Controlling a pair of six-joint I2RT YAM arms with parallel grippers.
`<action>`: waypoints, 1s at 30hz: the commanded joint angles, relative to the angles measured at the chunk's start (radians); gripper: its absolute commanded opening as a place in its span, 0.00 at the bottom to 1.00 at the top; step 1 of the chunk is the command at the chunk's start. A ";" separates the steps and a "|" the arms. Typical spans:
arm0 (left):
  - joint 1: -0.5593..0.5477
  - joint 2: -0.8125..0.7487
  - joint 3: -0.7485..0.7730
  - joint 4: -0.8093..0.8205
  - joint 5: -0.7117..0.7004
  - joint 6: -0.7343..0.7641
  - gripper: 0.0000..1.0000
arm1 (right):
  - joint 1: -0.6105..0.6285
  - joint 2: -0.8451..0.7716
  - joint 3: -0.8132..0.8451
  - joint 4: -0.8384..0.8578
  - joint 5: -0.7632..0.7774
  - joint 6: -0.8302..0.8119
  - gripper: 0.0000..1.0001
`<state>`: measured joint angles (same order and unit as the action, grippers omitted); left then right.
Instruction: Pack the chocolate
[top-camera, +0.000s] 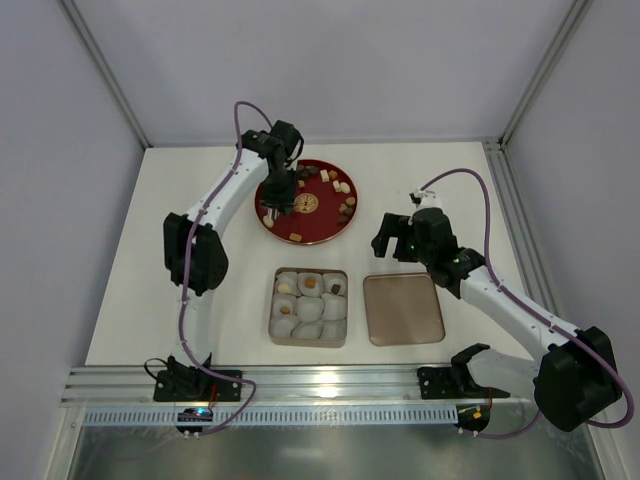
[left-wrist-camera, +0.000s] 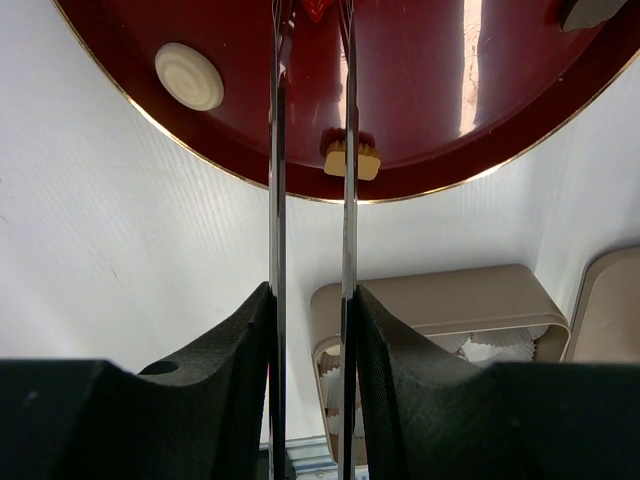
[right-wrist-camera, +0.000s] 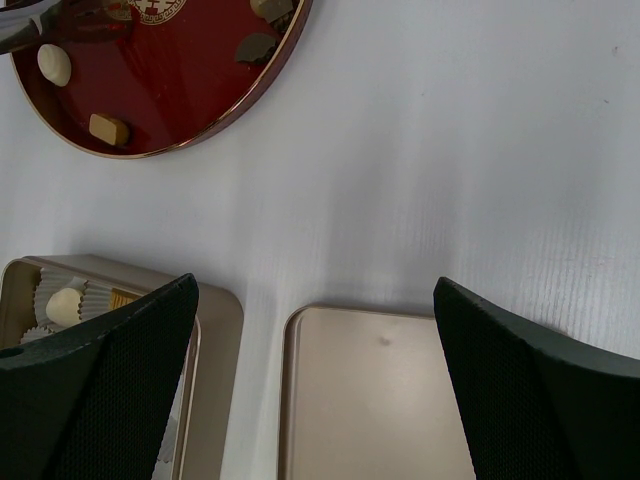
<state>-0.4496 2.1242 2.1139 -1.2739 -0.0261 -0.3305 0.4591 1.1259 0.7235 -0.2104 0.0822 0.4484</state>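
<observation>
The chocolate lies as small dark, tan and cream pieces (top-camera: 343, 187) on a red plate (top-camera: 320, 226). A few pieces (top-camera: 311, 283) sit in paper cups in the tan box (top-camera: 309, 343). My left gripper (top-camera: 273, 206) hangs over the plate's left part. Its thin metal fingers (left-wrist-camera: 279, 150) stand a narrow gap apart, and a red piece (left-wrist-camera: 315, 9) lies between them at the view's top edge. A tan piece (left-wrist-camera: 365, 160) shows beside the right finger, and a cream round one (left-wrist-camera: 189, 76) lies left. My right gripper (right-wrist-camera: 315, 285) is wide open and holds nothing, above the table behind the lid, right of the plate.
The flat tan lid (top-camera: 403, 309) lies right of the box. The white enclosure walls close in the table on three sides. A metal rail (top-camera: 330, 380) runs along the near edge by the arm bases.
</observation>
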 joint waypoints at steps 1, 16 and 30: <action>0.000 0.005 0.035 0.005 -0.011 0.024 0.36 | 0.006 0.002 0.005 0.036 0.001 0.001 1.00; 0.000 0.014 0.040 0.004 -0.005 0.024 0.31 | 0.006 -0.003 0.013 0.029 0.004 -0.002 1.00; 0.000 -0.004 0.116 -0.030 -0.014 0.022 0.30 | 0.006 0.002 0.011 0.031 0.005 0.000 0.99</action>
<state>-0.4496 2.1429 2.1864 -1.2877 -0.0334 -0.3271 0.4591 1.1259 0.7235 -0.2104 0.0826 0.4480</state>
